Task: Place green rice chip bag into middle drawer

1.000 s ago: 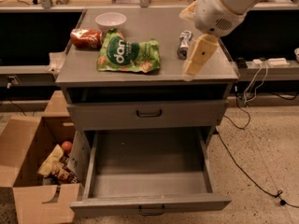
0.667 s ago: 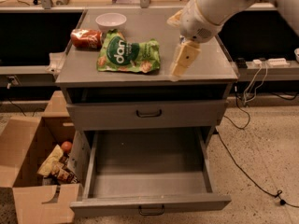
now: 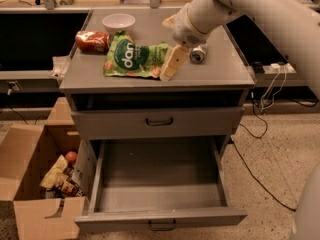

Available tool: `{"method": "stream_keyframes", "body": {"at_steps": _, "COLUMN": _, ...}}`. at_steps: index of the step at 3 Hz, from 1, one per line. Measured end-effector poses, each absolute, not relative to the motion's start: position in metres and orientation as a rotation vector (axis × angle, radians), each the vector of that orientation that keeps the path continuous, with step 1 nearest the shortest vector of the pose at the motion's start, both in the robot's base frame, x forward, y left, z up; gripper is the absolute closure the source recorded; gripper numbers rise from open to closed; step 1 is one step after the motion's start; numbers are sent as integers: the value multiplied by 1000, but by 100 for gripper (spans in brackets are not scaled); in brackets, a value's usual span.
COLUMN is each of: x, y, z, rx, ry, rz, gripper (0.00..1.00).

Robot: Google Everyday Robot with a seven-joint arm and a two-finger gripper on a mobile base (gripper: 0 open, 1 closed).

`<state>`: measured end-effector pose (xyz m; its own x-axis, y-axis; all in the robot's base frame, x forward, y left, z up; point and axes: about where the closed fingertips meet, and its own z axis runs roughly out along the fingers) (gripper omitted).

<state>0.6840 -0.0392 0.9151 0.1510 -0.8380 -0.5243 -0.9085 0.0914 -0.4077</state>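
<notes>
The green rice chip bag (image 3: 131, 59) lies flat on the grey cabinet top (image 3: 220, 71), left of centre. My gripper (image 3: 171, 66) hangs from the white arm, pointing down at the bag's right edge, some way above the top surface. The middle drawer (image 3: 160, 216) is pulled fully out below, and its boxy tray shows nothing inside. The upper handled drawer (image 3: 159, 121) is closed.
A red-brown can (image 3: 92, 40) lies left of the bag and a white bowl (image 3: 118, 21) stands behind it. A small silver can (image 3: 198, 54) lies just right of my gripper. An open cardboard box (image 3: 30, 184) with snacks stands on the floor to the left. Cables (image 3: 265, 99) trail on the right.
My gripper has moved left across the cabinet top, from near the right side to the bag's right edge. The bag and drawers have not moved.
</notes>
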Motion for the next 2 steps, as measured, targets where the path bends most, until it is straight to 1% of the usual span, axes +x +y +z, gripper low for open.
{"method": "stream_keyframes", "body": {"at_steps": 2, "x": 731, "y": -10, "z": 895, "rx": -1692, "ry": 1664, "rz": 214, "gripper": 0}}
